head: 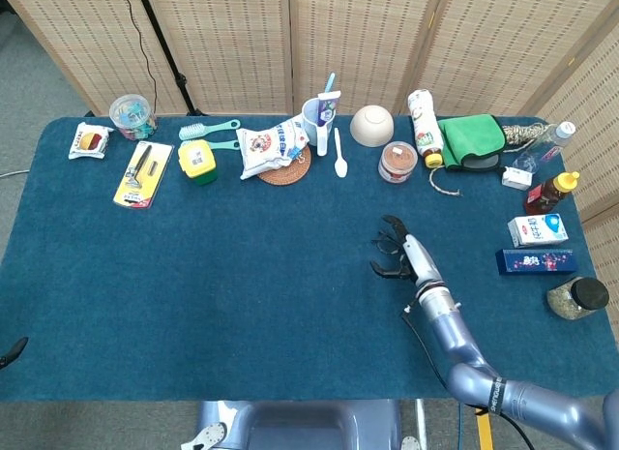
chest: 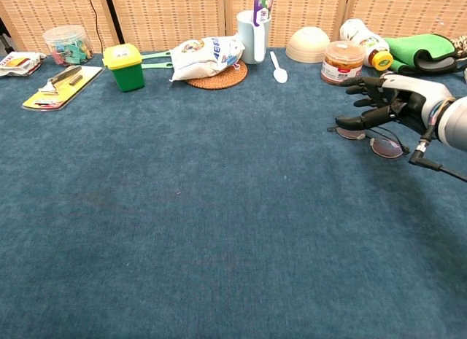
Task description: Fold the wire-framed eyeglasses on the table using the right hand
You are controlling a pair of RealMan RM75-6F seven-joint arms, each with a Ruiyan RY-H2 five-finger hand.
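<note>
The wire-framed eyeglasses [chest: 370,140] lie on the blue tablecloth at the right, lenses down and temples folded. My right hand [chest: 388,104] hovers just over their far side with its fingers apart, the thumb low beside the left lens. I cannot tell whether it touches the frame. In the head view the right hand [head: 398,252] covers most of the eyeglasses [head: 385,244]. A dark sliver at the left edge of the head view is my left hand [head: 10,352], too little of it showing to read its fingers.
Behind the glasses stand a lidded jar [chest: 342,61], a bowl [chest: 306,44], a white spoon [chest: 278,66], a bottle [chest: 366,40] and a green cloth [chest: 423,49]. A milk carton [head: 538,229] and blue box [head: 535,261] sit to the right.
</note>
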